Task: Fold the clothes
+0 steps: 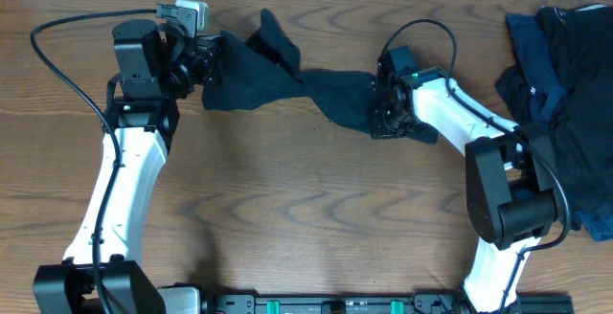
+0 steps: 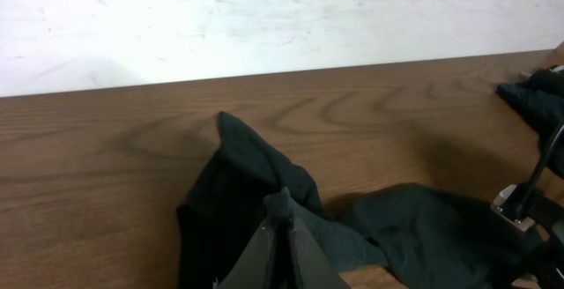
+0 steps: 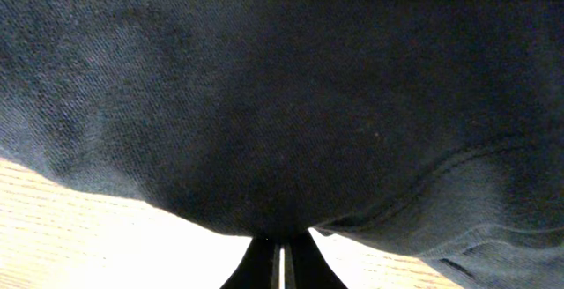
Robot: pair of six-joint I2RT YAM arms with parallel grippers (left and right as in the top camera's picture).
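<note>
A very dark navy garment (image 1: pixel 287 79) lies stretched and twisted across the far middle of the table between my two grippers. My left gripper (image 1: pixel 209 63) is shut on its left end; in the left wrist view the fingers (image 2: pixel 282 223) pinch a fold of the cloth (image 2: pixel 247 183). My right gripper (image 1: pixel 388 113) is shut on its right end; in the right wrist view the fingertips (image 3: pixel 280 240) bite the edge of the dark fabric (image 3: pixel 291 95), which fills the frame. No white logo shows.
A pile of other dark navy and black clothes (image 1: pixel 565 84) lies at the far right edge of the wooden table (image 1: pixel 306 218). A white wall (image 2: pixel 264 16) stands behind the table's far edge. Black cables run from both arms.
</note>
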